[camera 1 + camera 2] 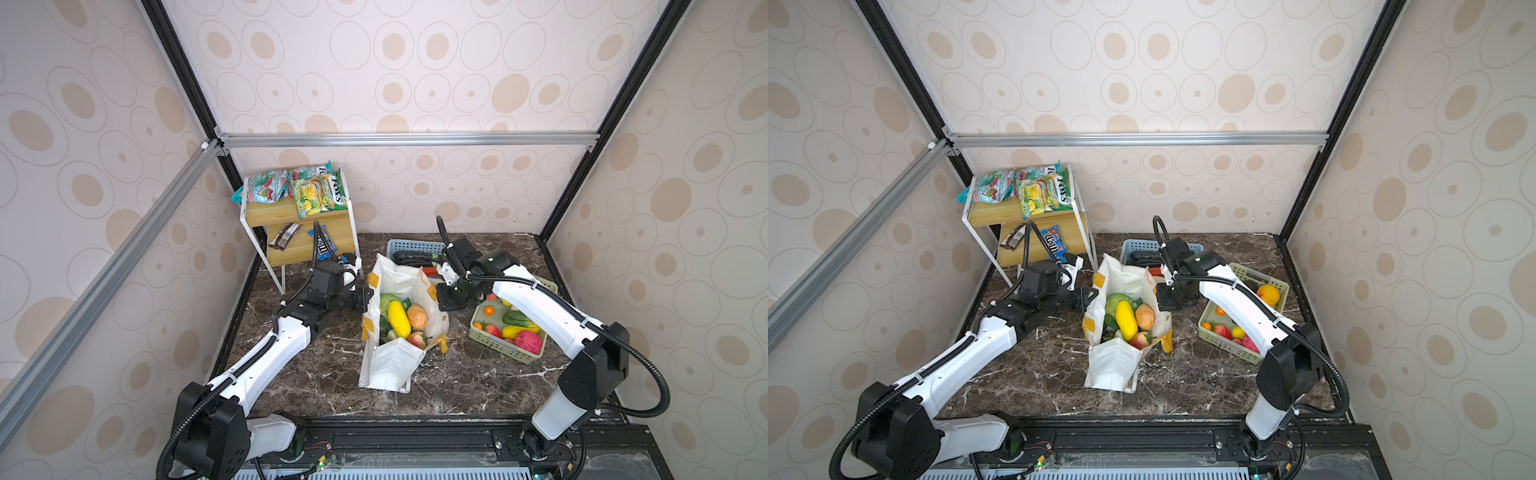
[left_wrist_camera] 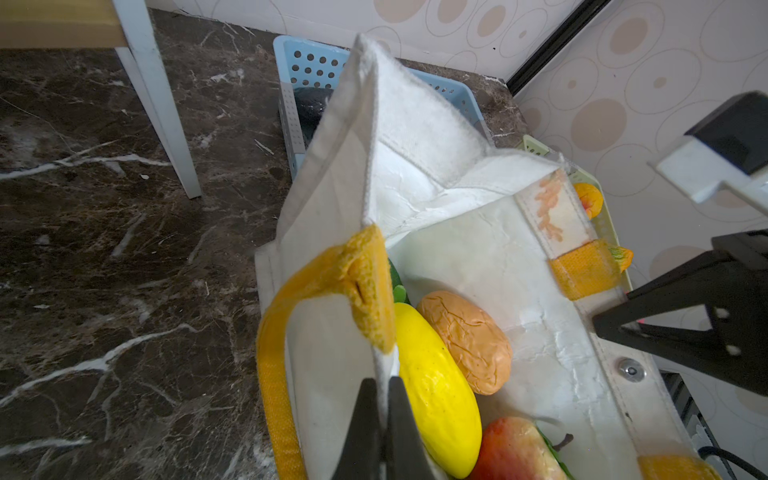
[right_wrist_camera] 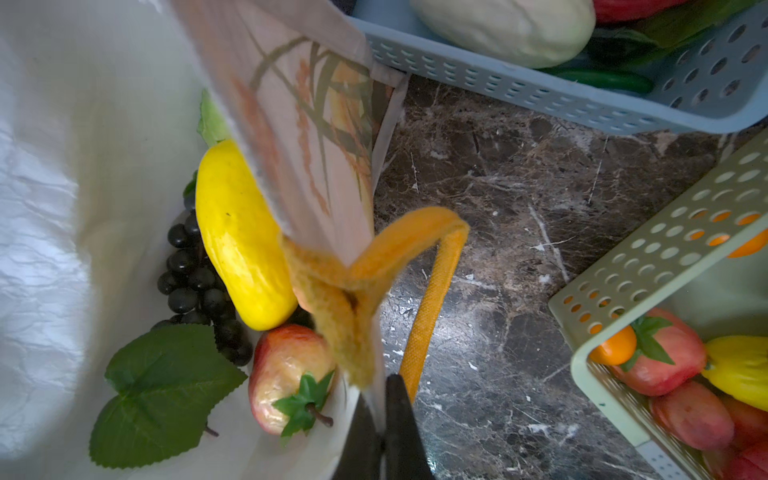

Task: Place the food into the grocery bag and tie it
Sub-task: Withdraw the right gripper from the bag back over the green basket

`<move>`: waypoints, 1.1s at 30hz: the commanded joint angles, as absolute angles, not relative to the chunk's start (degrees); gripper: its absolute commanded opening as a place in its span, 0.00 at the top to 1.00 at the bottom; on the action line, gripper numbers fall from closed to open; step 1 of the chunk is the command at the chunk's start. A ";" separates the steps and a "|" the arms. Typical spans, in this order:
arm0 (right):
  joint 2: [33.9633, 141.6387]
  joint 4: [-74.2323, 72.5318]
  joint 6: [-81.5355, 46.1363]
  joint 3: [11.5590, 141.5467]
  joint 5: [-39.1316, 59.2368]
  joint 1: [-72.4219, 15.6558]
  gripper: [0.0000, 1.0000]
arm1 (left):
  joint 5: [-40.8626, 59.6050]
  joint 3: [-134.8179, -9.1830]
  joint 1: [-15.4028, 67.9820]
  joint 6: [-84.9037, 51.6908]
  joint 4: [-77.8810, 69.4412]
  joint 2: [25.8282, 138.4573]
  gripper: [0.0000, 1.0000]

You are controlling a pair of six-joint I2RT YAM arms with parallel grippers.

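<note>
Left wrist view shows only the two black fingers of my left gripper. They are pressed together on the white rim of the grocery bag, just beside a yellow handle. The picture edge cuts off their lower part.

In the right wrist view my right gripper is pinched in the same way on the opposite rim, just beside the other handle. A printed side of the bag hides part of the food there.

In both top views the bag stands in the middle of the table between my arms. Its mouth is upward and its long axis runs from the near edge toward the back wall. A yellow squash lies inside along that same axis, beside a brown round one, a cabbage and an apple. Grapes show only in the right wrist view.

The bottom of the bag I cannot see. A blue basket is half hidden behind the bag, and my right arm covers part of a green basket. A blue candy packet lies on a shelf, and a cable crosses in front of it.
</note>
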State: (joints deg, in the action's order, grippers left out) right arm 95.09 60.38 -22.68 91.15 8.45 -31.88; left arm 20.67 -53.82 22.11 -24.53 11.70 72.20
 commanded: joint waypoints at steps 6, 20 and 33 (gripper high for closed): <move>92.93 62.31 -23.04 96.86 8.13 -29.51 1.00 | 21.38 -54.89 21.50 -23.74 11.36 70.60 1.00; 95.38 57.72 -26.08 94.74 11.21 -28.83 0.96 | 18.42 -54.75 21.49 -23.79 12.09 70.13 0.97; 93.00 57.10 -25.70 95.57 11.89 -28.46 0.60 | 18.10 -57.67 21.24 -21.64 14.21 71.19 0.85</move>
